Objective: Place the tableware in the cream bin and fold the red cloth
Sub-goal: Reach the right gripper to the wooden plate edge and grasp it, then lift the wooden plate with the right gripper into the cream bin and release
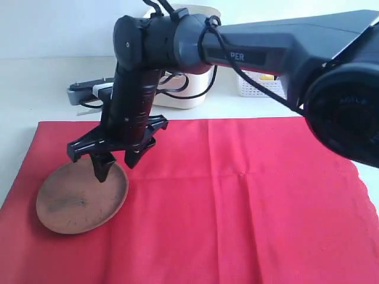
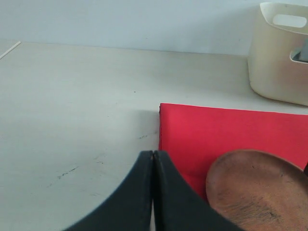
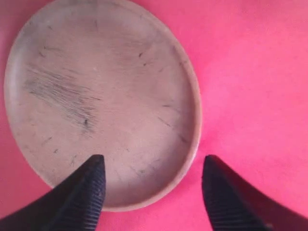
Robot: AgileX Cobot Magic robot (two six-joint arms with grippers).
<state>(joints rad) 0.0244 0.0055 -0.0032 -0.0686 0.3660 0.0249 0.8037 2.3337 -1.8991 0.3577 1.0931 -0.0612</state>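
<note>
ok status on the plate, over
Right gripper open, astride the wooden plate rim. Left gripper shut, beside the red cloth. Plate flat on cloth, not gripped. Nothing blocking.

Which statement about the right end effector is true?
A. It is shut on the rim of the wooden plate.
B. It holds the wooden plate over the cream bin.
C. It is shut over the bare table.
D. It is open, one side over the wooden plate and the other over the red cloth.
D: the right end effector is open, with the rim of the wooden plate between its jaws and the red cloth beneath.
</note>
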